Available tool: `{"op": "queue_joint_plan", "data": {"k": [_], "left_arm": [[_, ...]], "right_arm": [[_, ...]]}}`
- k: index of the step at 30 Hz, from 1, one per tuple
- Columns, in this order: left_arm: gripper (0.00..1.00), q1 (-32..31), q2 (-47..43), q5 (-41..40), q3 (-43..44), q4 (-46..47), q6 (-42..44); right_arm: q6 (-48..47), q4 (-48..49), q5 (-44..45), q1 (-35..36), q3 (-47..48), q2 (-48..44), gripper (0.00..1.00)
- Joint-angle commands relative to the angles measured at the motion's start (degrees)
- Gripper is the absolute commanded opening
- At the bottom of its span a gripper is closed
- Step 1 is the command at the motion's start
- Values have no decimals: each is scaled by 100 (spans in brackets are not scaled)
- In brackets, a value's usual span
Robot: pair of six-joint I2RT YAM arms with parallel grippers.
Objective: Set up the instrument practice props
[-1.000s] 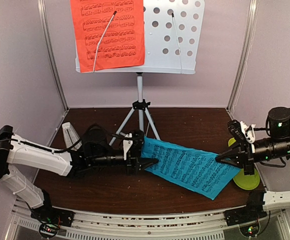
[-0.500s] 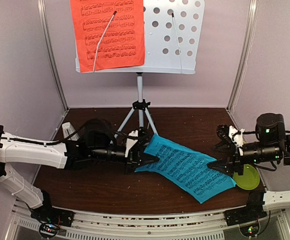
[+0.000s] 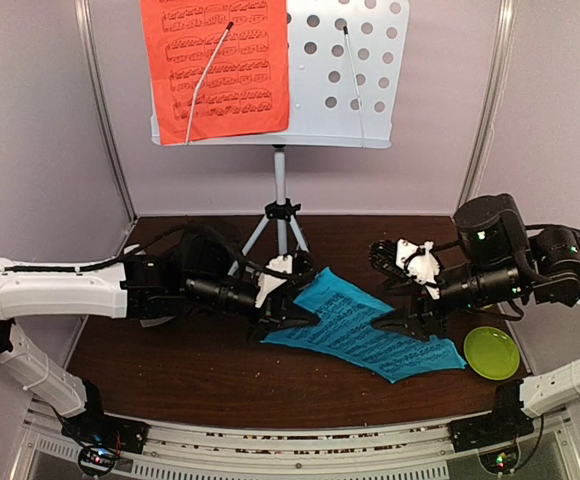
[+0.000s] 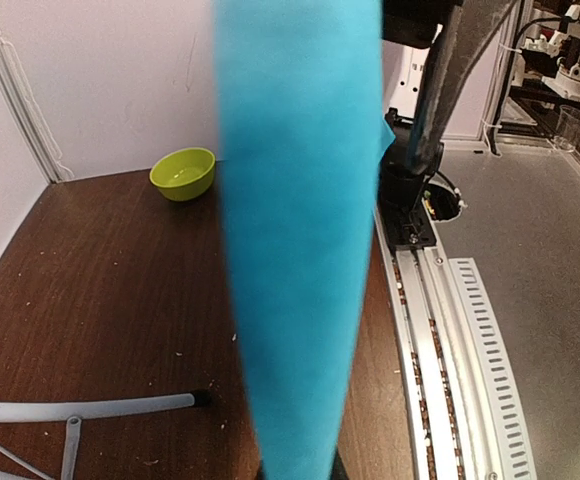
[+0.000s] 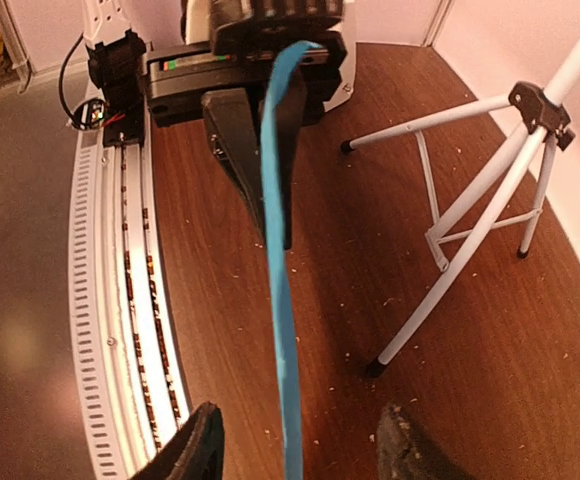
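Note:
The pale-blue perforated music stand desk point(image 3: 345, 75) stands at the back on its silver tripod point(image 3: 281, 215), with a red sheet-music page point(image 3: 215, 65) on its left half. A blue sheet-music page point(image 3: 355, 325) is raised off the brown table at its left end, where my left gripper point(image 3: 305, 312) is shut on it. In the left wrist view the blue page point(image 4: 300, 250) fills the middle. My right gripper point(image 3: 402, 322) is open at the page's right part. In the right wrist view the blue page point(image 5: 282, 300) runs edge-on between its spread fingers point(image 5: 195, 445), touching neither.
A lime-green plate point(image 3: 492, 352) lies at the right front of the table. A lime-green bowl point(image 4: 183, 173) sits by the side wall. Tripod legs point(image 5: 470, 220) spread over the table's back middle. A slotted metal rail point(image 3: 290, 440) runs along the near edge.
My left gripper shut on the blue page's left end and lifted it. My right gripper opened and slid left along the page toward the middle; the page buckled and shortened.

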Motion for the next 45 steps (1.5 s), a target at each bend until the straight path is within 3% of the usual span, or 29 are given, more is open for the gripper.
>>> {"op": "queue_joint_plan", "data": {"k": [1,6,8,11,12,14,16,19,28,35,42,45], "left_arm": [[0,-26,47,-102,327,-312,106],[0,-22,-95,-198,349,-275,2],[4,-21,-192,-273,315,-218,-51],[28,-17,-434,-489,5,145,-167],[42,-9,-604,-605,-223,409,-233],[58,18,-856,-855,-693,1041,-414],[67,31,-1060,-1062,-1048,1540,-582],[72,40,-1230,-1317,-1305,2007,-703],[75,27,-1208,-960,-1491,3692,-1211],[74,-434,-1144,-966,-1127,4365,-1390],[60,-730,-1163,-909,-664,4344,-1241],[48,-892,-1126,-1085,-206,3887,-954]], "right_arm": [[-11,-373,811,199,403,273,41],[56,-303,997,207,506,297,12],[75,-231,951,201,512,250,0],[74,-28,755,190,508,33,0],[72,121,629,173,437,-109,0],[114,494,368,126,293,-393,0],[157,836,105,76,174,-625,0],[245,1282,-164,21,60,-878,0],[787,2656,-982,-249,-209,-1516,0],[1210,3375,-1375,-464,-344,-1639,0],[1730,4140,-1746,-783,-582,-1695,0],[1949,4444,-1975,-992,-698,-1635,0]]}}
